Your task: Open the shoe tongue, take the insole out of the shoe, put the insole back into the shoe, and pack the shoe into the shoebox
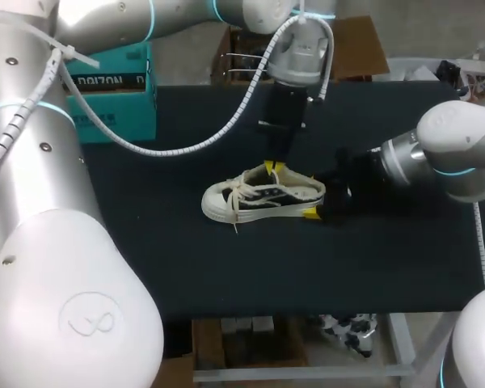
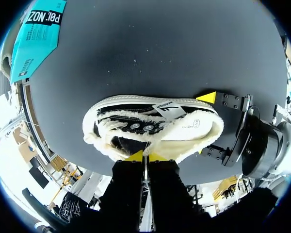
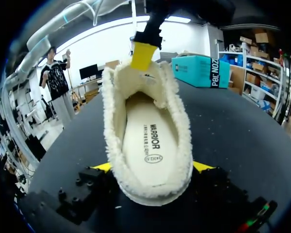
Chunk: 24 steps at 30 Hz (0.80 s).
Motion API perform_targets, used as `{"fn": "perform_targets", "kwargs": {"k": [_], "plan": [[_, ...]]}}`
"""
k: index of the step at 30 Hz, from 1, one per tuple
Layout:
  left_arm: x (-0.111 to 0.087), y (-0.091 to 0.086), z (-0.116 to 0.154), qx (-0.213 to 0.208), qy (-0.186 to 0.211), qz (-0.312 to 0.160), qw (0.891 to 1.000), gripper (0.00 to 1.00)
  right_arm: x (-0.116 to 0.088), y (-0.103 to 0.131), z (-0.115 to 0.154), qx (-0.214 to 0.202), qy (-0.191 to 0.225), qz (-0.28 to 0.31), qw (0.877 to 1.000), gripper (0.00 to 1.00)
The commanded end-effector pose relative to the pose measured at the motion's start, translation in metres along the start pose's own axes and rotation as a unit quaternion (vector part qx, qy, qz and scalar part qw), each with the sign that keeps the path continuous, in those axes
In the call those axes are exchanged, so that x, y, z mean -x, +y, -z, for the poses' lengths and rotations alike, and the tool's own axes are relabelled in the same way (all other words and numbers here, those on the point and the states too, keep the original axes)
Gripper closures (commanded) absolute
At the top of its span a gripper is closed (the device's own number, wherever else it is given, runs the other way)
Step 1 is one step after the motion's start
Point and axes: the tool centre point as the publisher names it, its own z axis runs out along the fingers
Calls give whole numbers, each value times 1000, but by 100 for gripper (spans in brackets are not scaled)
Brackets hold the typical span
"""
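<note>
While the white and black lace-up shoe [image 1: 263, 198] lies in the middle of the dark table [image 1: 226, 267], toe pointing left, the right tool [image 3: 153, 167] straddles its heel with open jaws. The left tool [image 2: 146, 156] pinches the fluffy cream tongue [image 3: 136, 77] with its yellow tips. The cream insole [image 3: 145, 141] lies inside the shoe. The blue-green cardboard box [image 1: 117, 89] sits at the far left.
</note>
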Motion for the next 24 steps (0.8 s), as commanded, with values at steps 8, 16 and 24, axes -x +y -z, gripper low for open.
{"fn": "perform_targets", "kwargs": {"k": [8,16,24], "plan": [[66,16,-10,-78,173,24,982,100,4,-6,-8,2,2,0,1000,100],[87,13,-14,-96,215,35,971,100,4,-6,-8,2,2,0,1000,100],[94,14,-27,-115,255,68,958,100,4,-6,-8,2,2,0,1000,100]]}}
